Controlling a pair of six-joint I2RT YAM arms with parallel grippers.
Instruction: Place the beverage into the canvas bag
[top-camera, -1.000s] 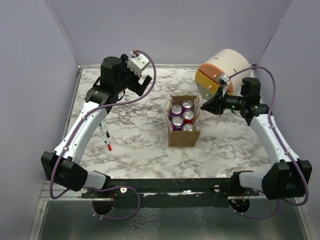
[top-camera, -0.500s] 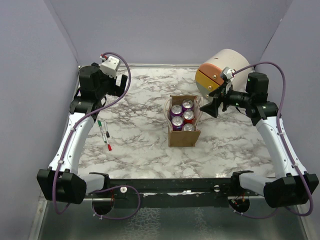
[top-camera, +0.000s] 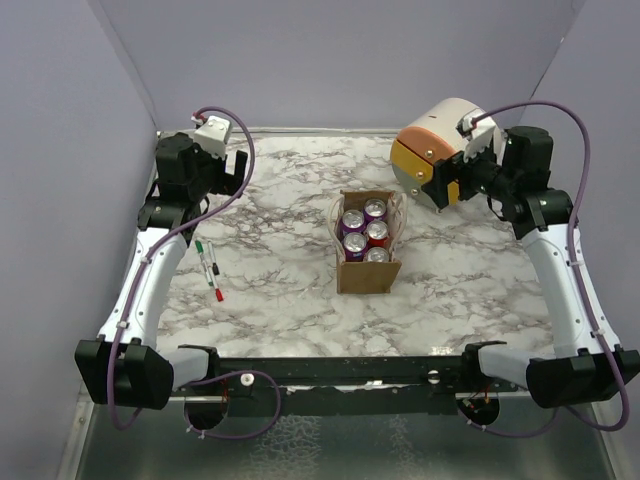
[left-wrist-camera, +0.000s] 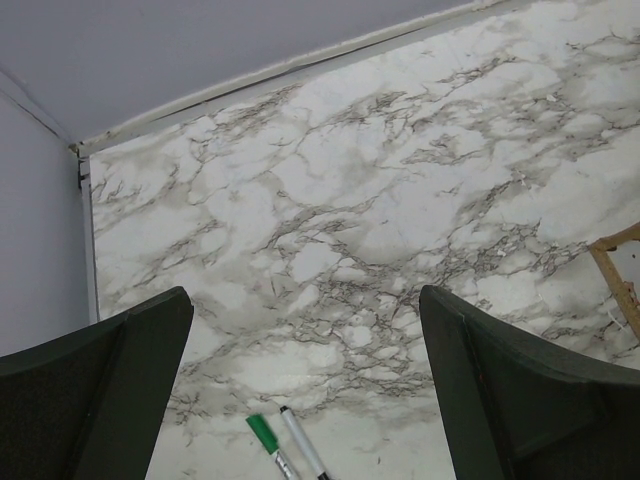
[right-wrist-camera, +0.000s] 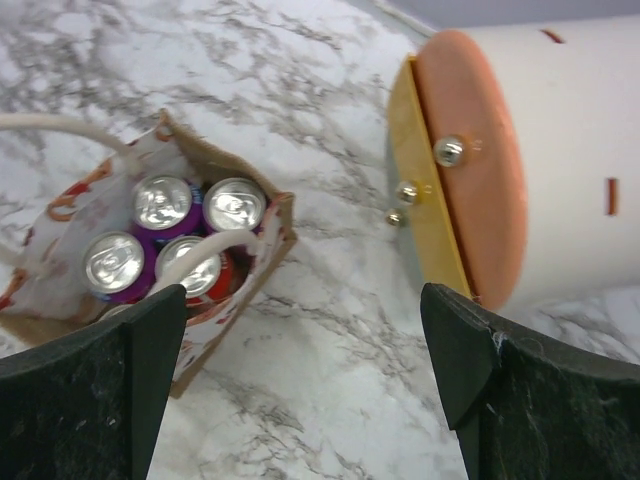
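Cans (top-camera: 354, 220) of drink stand in the canvas bag (top-camera: 367, 274), in the middle of the tabletop (top-camera: 280, 290). The right tool (top-camera: 445, 188) hangs to the bag's right, near it but not touching, fingers wide apart, just by a big cream and orange drum (top-camera: 455, 130). The left tool (top-camera: 236, 172) is far off to the bag's left, fingers apart too, near two pens (top-camera: 210, 268).

Left arm (top-camera: 150, 270) and right arm (top-camera: 560, 275): the long links are cased in white, and the joints and shoulder housings are built as black blocks. A purple left cable (top-camera: 228, 110) is looped along one arm, and a purple right cable (top-camera: 583, 140) along the other. A white camera block (top-camera: 212, 132) is noted at the left wrist. Fingers of the left gripper (left-wrist-camera: 305, 300) and right gripper (right-wrist-camera: 305, 295) are seen as dark, matte wedges.
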